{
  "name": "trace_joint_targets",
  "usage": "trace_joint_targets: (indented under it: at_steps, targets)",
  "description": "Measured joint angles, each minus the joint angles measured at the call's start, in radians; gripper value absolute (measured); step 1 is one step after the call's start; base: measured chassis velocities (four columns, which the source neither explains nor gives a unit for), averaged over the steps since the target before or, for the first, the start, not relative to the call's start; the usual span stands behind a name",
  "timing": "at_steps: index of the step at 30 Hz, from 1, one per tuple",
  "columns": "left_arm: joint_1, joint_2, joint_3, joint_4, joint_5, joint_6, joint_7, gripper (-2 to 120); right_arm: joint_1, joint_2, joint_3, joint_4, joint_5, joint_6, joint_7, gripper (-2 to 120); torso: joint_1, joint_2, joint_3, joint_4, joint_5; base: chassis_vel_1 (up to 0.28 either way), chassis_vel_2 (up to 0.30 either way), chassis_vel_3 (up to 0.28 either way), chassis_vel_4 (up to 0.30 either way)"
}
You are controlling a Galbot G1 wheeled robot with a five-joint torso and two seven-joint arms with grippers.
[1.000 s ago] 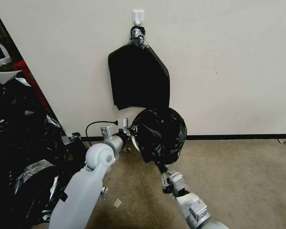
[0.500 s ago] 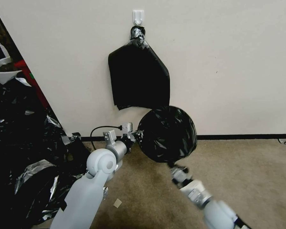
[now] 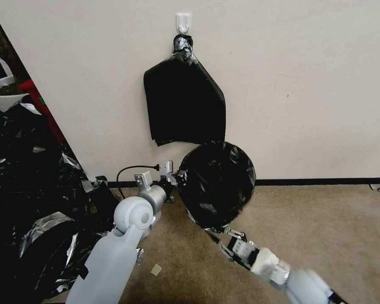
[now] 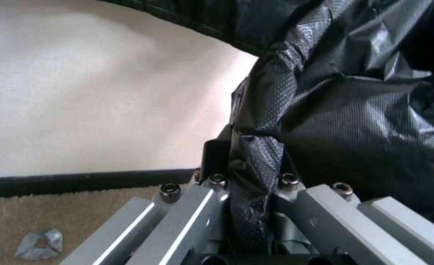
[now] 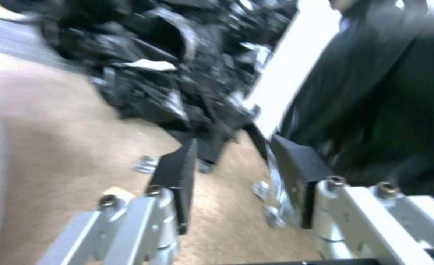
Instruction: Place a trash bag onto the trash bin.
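Just below the frame's centre, the trash bag is stretched taut in a round disc, seemingly drawn over the trash bin, whose cream body I can't make out. The left gripper pinches the film's left edge, fingers clamped on a fold. The right gripper, lower right of the bag, has fingers spread apart, empty. Fitting looks nearly done; only letting go remains.

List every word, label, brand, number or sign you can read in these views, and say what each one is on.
None: no readable text in any view.
The trash bag, the bundle on the wall hook, the left gripper and the right gripper carry no lettering.
The small tan tag on the carpet looks blank.
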Motion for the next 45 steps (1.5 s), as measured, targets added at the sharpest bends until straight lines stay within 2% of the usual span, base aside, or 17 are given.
trace_joint_targets:
  at_steps: [2,4,7,10,11,12,13,14,15,16,19,20,21,23,25,32,45]
  targets:
    - [0.003,0.001,-0.001,0.000,0.001,0.000,0.000,3,0.003,0.000,0.013,0.000,0.025,0.000,-0.041,46,0.000,0.000,0.000,0.0000,0.0000,0.000,0.000,0.000,0.000]
    - [0.012,0.001,0.000,0.000,0.006,0.000,0.000,3,0.014,-0.002,0.051,0.013,0.140,-0.017,-0.155,60,0.000,0.000,0.000,0.0000,-0.0001,0.000,0.000,0.000,0.000]
    - [0.017,0.000,0.002,0.000,0.011,0.000,0.000,3,0.015,-0.006,0.042,0.030,0.251,-0.038,-0.141,67,0.000,0.000,0.000,0.0000,0.0000,0.000,0.000,0.000,0.000]
    - [0.032,0.003,0.014,0.000,0.036,-0.011,0.001,3,0.009,-0.009,-0.034,0.097,0.426,-0.096,0.064,78,0.000,0.000,0.000,0.0000,0.0000,0.000,0.000,0.000,0.000]
    - [0.044,0.003,0.023,0.000,0.054,-0.025,0.003,3,0.012,-0.006,-0.078,0.135,0.471,-0.130,0.211,76,0.000,0.000,0.000,0.0000,-0.0002,0.000,0.000,0.000,0.000]
    - [0.044,0.003,0.023,0.000,0.054,-0.025,0.003,3,0.012,-0.006,-0.078,0.135,0.471,-0.130,0.211,76,0.000,0.000,0.000,0.0000,-0.0002,0.000,0.000,0.000,0.000]
    - [0.058,0.002,0.035,0.000,0.073,-0.040,0.008,3,0.019,-0.002,-0.127,0.172,0.505,-0.165,0.353,70,0.000,0.000,0.000,0.0000,0.0001,0.000,0.000,0.000,0.000]
    - [0.063,0.001,0.039,0.000,0.080,-0.044,0.010,3,0.023,0.000,-0.146,0.187,0.518,-0.179,0.407,68,0.000,0.000,0.000,0.0000,0.0001,0.000,0.000,0.000,0.000]
    - [0.082,-0.001,0.053,0.003,0.115,-0.063,0.025,3,0.039,0.009,-0.198,0.226,0.549,-0.229,0.572,61,0.000,0.000,0.000,0.0001,-0.0003,0.000,0.000,0.000,0.000]
    - [0.082,-0.001,0.053,0.003,0.115,-0.063,0.025,3,0.039,0.009,-0.198,0.226,0.549,-0.229,0.572,61,0.000,0.000,0.000,0.0001,-0.0003,0.000,0.000,0.000,0.000]
    - [0.117,-0.010,0.073,0.006,0.172,-0.096,0.043,3,0.089,0.047,-0.304,0.265,0.570,-0.402,0.964,47,0.000,0.000,0.000,0.0001,-0.0002,0.000,0.000,0.000,0.000]
    - [0.117,-0.010,0.073,0.006,0.172,-0.096,0.043,3,0.089,0.047,-0.304,0.265,0.570,-0.402,0.964,47,0.000,0.000,0.000,0.0001,-0.0002,0.000,0.000,0.000,0.000]
    - [0.126,-0.011,0.077,0.005,0.184,-0.107,0.048,3,0.109,0.065,-0.341,0.269,0.587,-0.471,1.104,40,0.000,0.000,0.000,0.0001,-0.0002,0.000,0.000,0.000,0.000]
    - [0.129,-0.011,0.078,0.004,0.188,-0.111,0.049,3,0.117,0.074,-0.354,0.270,0.597,-0.495,1.154,39,0.000,0.000,0.000,0.0001,-0.0002,0.000,0.000,0.000,0.000]
    - [0.135,-0.008,0.079,-0.002,0.196,-0.123,0.051,3,0.146,0.115,-0.399,0.269,0.639,-0.578,1.330,25,0.000,0.000,0.000,0.0001,-0.0001,0.000,0.000,0.000,0.000]
    - [0.139,-0.003,0.086,-0.007,0.247,-0.152,0.079,3,0.217,0.180,-0.438,0.203,0.645,-0.679,1.545,1,0.000,0.000,0.000,0.0001,-0.0001,0.000,0.000,0.000,0.000]
    - [0.149,-0.009,0.119,0.023,0.391,-0.232,0.173,3,0.324,0.190,-0.477,0.080,0.726,-0.955,1.635,0,0.000,0.000,0.000,0.0000,0.0001,0.000,0.000,0.000,0.000]
